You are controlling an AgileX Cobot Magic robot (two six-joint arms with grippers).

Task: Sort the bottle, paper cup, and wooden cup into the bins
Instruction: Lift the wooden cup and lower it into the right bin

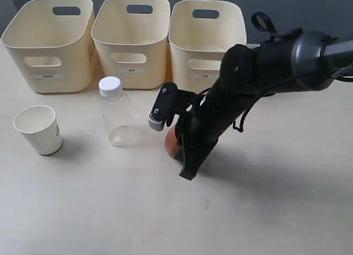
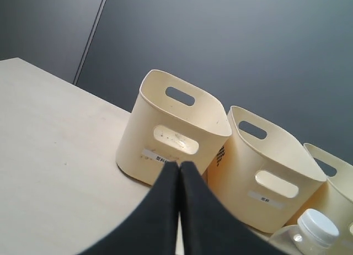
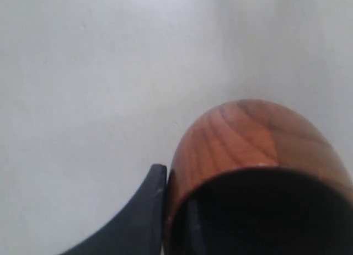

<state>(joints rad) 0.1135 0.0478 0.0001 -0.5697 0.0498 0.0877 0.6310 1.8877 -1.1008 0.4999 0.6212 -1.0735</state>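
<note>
My right gripper (image 1: 182, 160) is shut on the reddish-brown wooden cup (image 1: 170, 142), low at the table's middle. One finger (image 3: 149, 205) presses the cup's outer wall (image 3: 248, 139); the other sits dimly inside its dark mouth. Whether the cup touches the table I cannot tell. The clear bottle (image 1: 115, 112) with a white cap stands left of it, and the white paper cup (image 1: 37, 129) stands further left. My left gripper (image 2: 179, 165) is shut and holds nothing; it is out of the exterior view. The bottle's cap (image 2: 317, 228) shows beside it.
Three cream bins stand in a row at the back: left (image 1: 49, 51), middle (image 1: 132, 48), right (image 1: 207, 45). The left wrist view shows them too (image 2: 165, 122) (image 2: 259, 166) (image 2: 336, 194). The right arm (image 1: 265, 67) reaches in from the right, over the table in front of the right bin.
</note>
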